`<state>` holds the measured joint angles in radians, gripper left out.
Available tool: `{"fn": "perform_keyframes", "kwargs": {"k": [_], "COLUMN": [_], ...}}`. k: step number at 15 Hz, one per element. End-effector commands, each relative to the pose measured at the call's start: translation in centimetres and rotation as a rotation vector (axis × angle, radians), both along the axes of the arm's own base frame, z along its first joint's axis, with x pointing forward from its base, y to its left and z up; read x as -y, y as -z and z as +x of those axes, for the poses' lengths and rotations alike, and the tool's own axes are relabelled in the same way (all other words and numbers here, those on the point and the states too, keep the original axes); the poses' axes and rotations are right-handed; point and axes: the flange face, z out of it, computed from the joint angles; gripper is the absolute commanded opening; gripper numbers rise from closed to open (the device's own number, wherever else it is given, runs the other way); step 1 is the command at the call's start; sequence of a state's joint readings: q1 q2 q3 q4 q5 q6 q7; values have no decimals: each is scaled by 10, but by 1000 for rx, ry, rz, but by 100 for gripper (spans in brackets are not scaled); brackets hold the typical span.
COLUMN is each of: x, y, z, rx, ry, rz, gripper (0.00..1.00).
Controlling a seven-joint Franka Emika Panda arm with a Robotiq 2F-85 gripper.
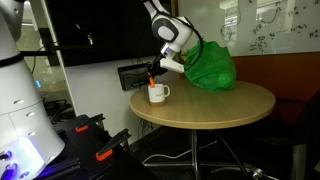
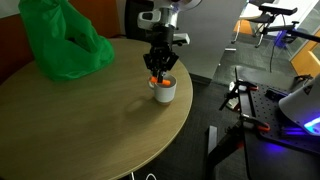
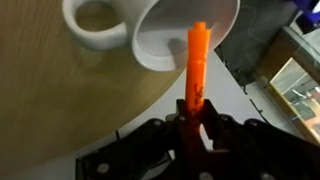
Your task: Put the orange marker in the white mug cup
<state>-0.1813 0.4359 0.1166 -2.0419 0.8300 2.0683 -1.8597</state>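
Note:
The orange marker point(image 3: 196, 65) is held upright in my gripper point(image 3: 193, 112), which is shut on its upper end. In the wrist view the marker's tip points at the open mouth of the white mug cup point(image 3: 160, 45). In both exterior views the gripper point(image 1: 155, 72) point(image 2: 160, 74) hangs right above the mug point(image 1: 158, 93) point(image 2: 163, 90), which stands near the edge of the round wooden table point(image 1: 210, 105) point(image 2: 80, 120). A bit of orange point(image 2: 153, 82) shows at the mug's rim. The mug's handle point(image 3: 95, 25) points away from the table edge.
A large green bag point(image 1: 210, 65) point(image 2: 62, 42) sits on the table behind the mug. Black and orange equipment point(image 1: 95, 135) stands on the floor beside the table. A white machine point(image 2: 300, 100) stands beyond the table edge.

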Motion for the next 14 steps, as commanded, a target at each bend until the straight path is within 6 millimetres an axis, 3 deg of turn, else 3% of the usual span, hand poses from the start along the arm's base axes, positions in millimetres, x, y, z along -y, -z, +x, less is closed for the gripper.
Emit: {"fn": "perform_keyframes", "kwargs": {"k": [1, 2, 3, 5, 8, 11, 14], "x": [7, 10, 12, 13, 8, -2, -14], "y": [0, 0, 1, 2, -4, -28, -61], "z": [-3, -3, -3, -5, -8, -12, -19], "rx": [27, 32, 41, 41, 12, 3, -24], "ry": [4, -2, -14, -50, -72, -39, 41], "rz": [-57, -82, -113, -151, -187, -239, -342], "gripper": [5, 5, 45, 53, 75, 99, 100]}}
